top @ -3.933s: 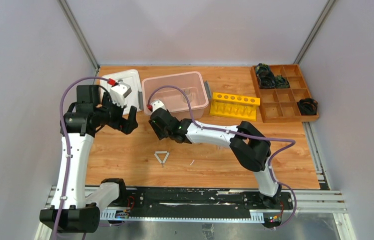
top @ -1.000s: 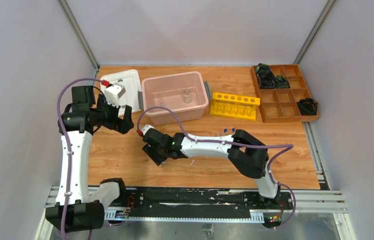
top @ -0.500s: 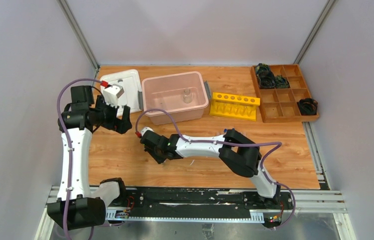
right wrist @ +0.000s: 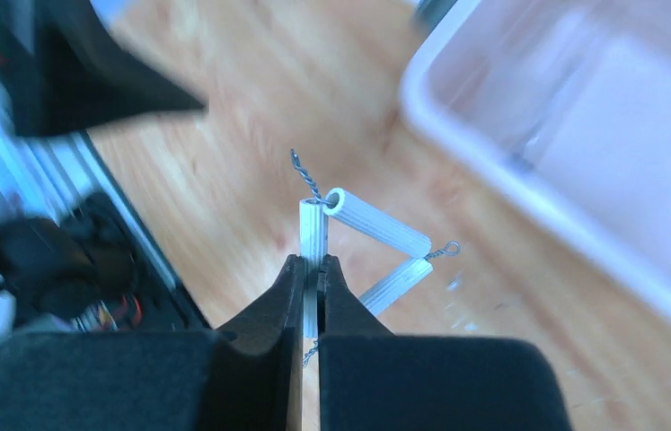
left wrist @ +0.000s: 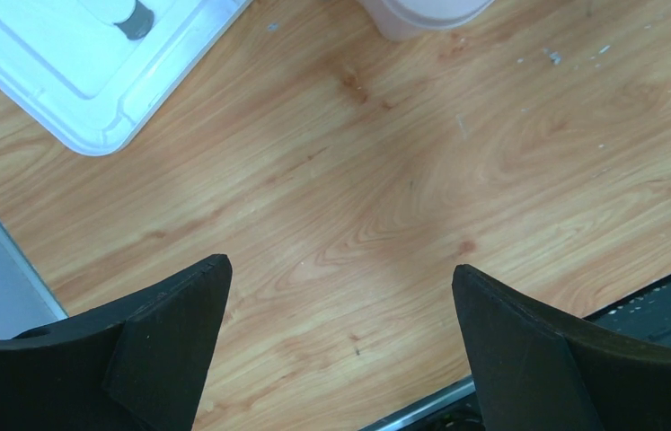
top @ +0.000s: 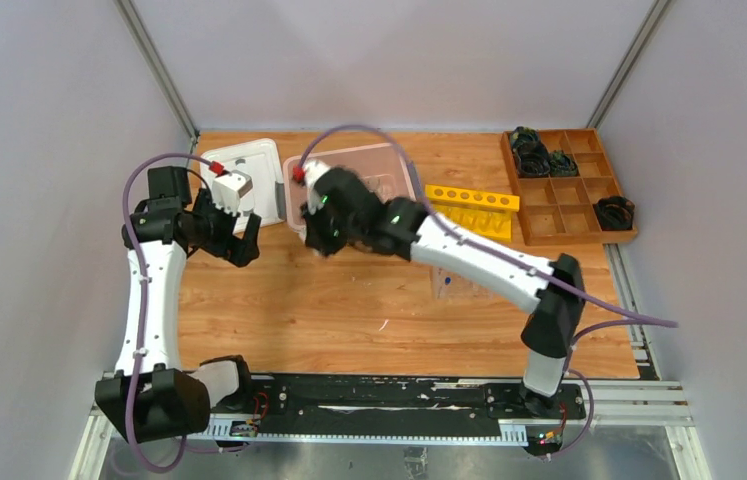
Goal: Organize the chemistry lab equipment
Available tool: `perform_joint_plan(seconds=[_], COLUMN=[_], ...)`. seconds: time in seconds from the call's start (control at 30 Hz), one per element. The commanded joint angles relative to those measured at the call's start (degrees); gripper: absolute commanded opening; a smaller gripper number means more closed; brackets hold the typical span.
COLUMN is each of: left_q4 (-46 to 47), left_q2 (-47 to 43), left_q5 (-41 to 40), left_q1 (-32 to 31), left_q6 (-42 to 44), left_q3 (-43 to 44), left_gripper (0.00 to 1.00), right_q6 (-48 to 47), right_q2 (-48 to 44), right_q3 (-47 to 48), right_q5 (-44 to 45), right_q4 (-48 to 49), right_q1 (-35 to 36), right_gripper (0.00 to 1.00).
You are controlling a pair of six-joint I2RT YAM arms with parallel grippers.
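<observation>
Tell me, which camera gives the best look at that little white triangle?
The right wrist view: the white triangle hangs pinched in the right hand, close up. The top view is blurred there and does not show it; the left wrist view misses it.

Even, diffuse light was recorded. The black-and-white right arm (top: 389, 225) was smeared by motion. Behind the sharp white ribbed triangle frame (right wrist: 376, 224), the wooden table (right wrist: 224, 180) was rendered out of focus.

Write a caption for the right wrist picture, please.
Right hand pinching the white triangle frame near the plastic bin.
</observation>
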Motion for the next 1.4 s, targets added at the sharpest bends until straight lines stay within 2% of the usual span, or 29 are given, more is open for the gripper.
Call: perform_joint_plan(seconds=[0.0, 0.13, 0.33, 0.47, 0.6, 0.63, 0.83, 0.93, 1.07, 1.37], left_q4=[3.20, 6.02, 11.05, 14.30, 15.63, 15.70, 15.63, 15.72, 15.67, 16.19], left_q2=[1.34, 3.20, 8.39, 13.39, 21.51, 23.48, 33.90, 37.97, 41.81, 45.16], left_q5=[-2.32, -3.61, -4.40, -4.85, -5.36, -5.32, -3.73, -4.09, -5.71, -7.77], left_q1=[1.14, 1.14, 1.14, 1.15, 1.14, 1.14, 1.15, 1.14, 1.13, 1.14], left_q6=[6.80, 11.17, 18.10, 22.88, 25.49, 26.01, 28.51, 29.22, 31.69, 36.18], left_q3=[-2.57, -4.67, -6.30, -5.20, -1.15, 0.04, 6.15, 8.69, 9.89, 9.97], left_gripper=[1.00, 1.00, 1.00, 1.00, 0.99, 0.98, 0.90, 0.85, 0.79, 0.60], right_q6=[-0.76, -0.61, -0.18, 0.59, 1.76, 2.10, 2.68, 2.07, 1.74, 2.33], right_q2=[-3.27, 1.70, 19.32, 26.26, 29.40, 30.00, 29.74, 26.96, 22.56, 17.16], right_q3=[9.45, 18.91, 38.81, 42.81, 41.10, 40.74, 38.33, 34.96, 28.97, 19.73], right_q5=[-3.89, -3.92, -4.80, -4.98, -5.42, -5.70, -5.09, -3.65, -3.27, -3.60], right_q4=[-6.49, -9.24, -17.17, -17.27, -14.94, -14.63, -13.66, -12.39, -10.46, -9.98], right_q1=[-8.62, -16.18, -23.12, -25.02, -25.36, -25.39, -25.06, -24.59, -23.81, -19.97], right_gripper=[0.00, 0.00, 0.00, 0.00, 0.00, 0.04, 0.52, 0.64, 0.64, 0.48])
